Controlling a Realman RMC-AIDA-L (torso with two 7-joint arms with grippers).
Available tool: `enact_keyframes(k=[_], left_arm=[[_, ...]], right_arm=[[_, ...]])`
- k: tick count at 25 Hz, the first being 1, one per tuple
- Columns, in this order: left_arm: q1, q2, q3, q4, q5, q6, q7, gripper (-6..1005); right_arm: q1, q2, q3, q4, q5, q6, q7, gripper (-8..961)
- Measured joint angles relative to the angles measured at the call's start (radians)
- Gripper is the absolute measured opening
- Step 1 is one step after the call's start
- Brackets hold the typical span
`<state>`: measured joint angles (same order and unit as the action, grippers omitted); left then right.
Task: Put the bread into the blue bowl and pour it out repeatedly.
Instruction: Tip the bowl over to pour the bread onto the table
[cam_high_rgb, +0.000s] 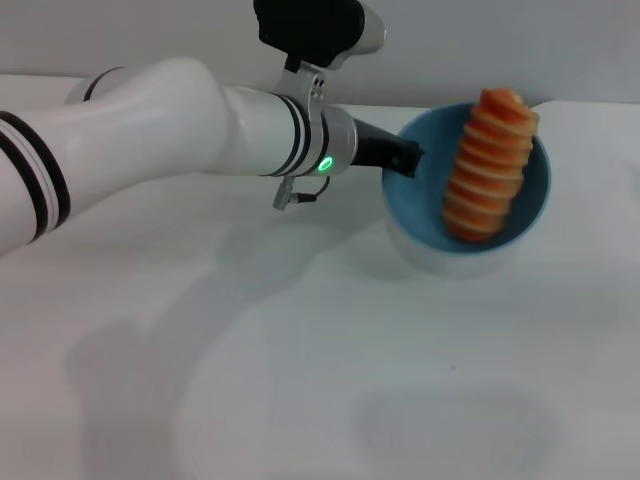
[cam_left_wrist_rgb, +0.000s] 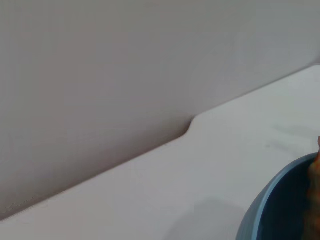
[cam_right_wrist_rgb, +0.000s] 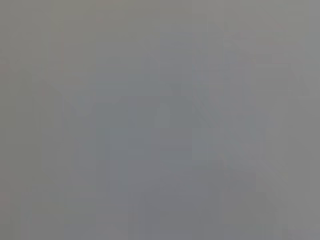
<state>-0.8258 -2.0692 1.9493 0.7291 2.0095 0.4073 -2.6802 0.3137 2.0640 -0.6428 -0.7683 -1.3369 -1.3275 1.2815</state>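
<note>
upper right of the frame — the left gripper (cam_high_rgb: 404, 157) is clamping the blue bowl (cam_high_rgb: 530, 195)'s rim, the bread (cam_high_rgb: 487, 165) leaning inside.

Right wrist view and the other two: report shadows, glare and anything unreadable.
Head view: soft shadows of the left arm fall on the white table; the blue bowl and bread are evenly lit. Left wrist view: faint shadow beside the bowl's rim, no glare. Right wrist view: uniform grey, nothing readable.
</note>
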Motion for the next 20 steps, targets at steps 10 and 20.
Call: enact_keyframes(k=[10, 20], left_arm=[[-0.049, 0.000, 0.098, 0.015, 0.008, -0.268, 0.025, -1], [-0.101, -0.007, 0.238, 0.020, 0.010, -0.492, 0.047, -2]], right_arm=[[-0.104, 0.004, 0.194, 0.272, 0.056, -0.026, -0.364, 500], [-0.154, 0.007, 0.268, 0.466, 0.099, -0.074, -0.501, 500]])
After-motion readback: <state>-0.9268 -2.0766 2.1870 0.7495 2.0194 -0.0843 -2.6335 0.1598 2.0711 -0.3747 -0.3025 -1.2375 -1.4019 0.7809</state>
